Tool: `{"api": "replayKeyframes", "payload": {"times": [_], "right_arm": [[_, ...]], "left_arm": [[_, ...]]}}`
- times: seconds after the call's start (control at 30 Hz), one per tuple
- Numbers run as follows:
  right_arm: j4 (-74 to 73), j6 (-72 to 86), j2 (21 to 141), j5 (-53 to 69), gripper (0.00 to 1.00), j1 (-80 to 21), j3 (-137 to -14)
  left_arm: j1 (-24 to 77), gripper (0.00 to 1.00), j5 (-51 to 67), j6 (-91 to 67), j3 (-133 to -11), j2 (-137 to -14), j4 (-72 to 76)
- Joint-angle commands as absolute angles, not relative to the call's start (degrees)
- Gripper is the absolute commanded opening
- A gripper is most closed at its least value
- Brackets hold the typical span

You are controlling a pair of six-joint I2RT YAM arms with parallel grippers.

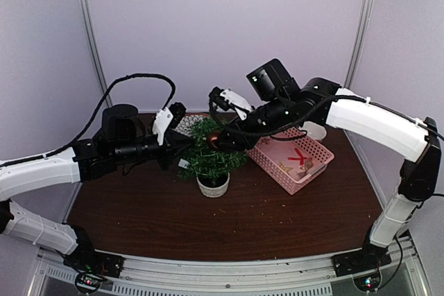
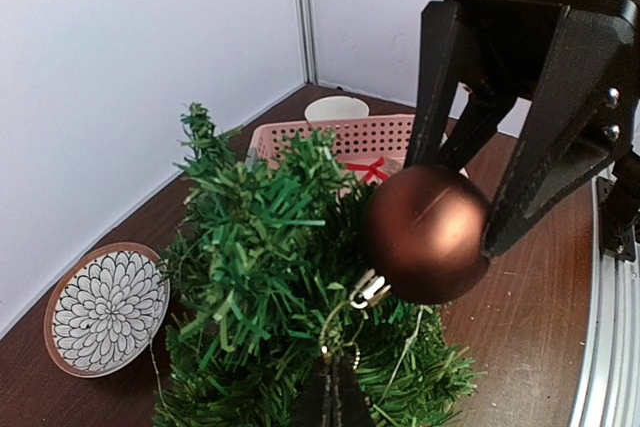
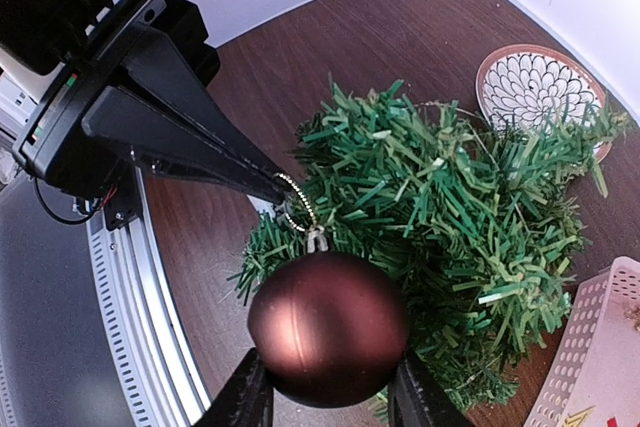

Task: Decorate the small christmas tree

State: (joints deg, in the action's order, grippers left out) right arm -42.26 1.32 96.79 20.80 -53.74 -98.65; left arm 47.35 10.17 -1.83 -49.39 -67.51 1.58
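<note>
The small christmas tree (image 1: 208,157) stands upright in its whitish pot (image 1: 213,186) at mid-table. A matte brown ball ornament (image 1: 214,139) hangs against its upper branches. My right gripper (image 3: 328,399) is shut on the ball (image 3: 328,327), one finger on each side, and reaches in from the right (image 1: 220,141). My left gripper (image 2: 340,392) comes in from the left and is shut on the ornament's thin gold loop (image 3: 298,205), just above the ball's cap. In the left wrist view the ball (image 2: 425,234) sits between the right gripper's black fingers (image 2: 548,137), over the tree (image 2: 260,267).
A pink perforated basket (image 1: 274,161) holding a red bow (image 1: 300,157) lies right of the tree, with a white cup (image 1: 313,130) behind it. A flower-patterned bowl (image 2: 108,309) sits behind the tree on the left. White walls close in the back and sides.
</note>
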Motion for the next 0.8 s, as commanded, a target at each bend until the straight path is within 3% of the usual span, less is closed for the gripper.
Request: {"api": "replayKeyframes", "payload": {"times": [0.0, 0.77], "right_arm": [[-42.8, 0.8, 97.0, 19.1, 0.34, -54.2, -101.1], [-47.7, 1.0, 99.9, 13.7, 0.33, -54.2, -103.5]], "left_arm": [[47.6, 0.0, 8.0, -2.1, -51.7, -68.1, 1.7], [47.6, 0.0, 4.6, -4.1, -54.9, -72.3, -2.5]]}}
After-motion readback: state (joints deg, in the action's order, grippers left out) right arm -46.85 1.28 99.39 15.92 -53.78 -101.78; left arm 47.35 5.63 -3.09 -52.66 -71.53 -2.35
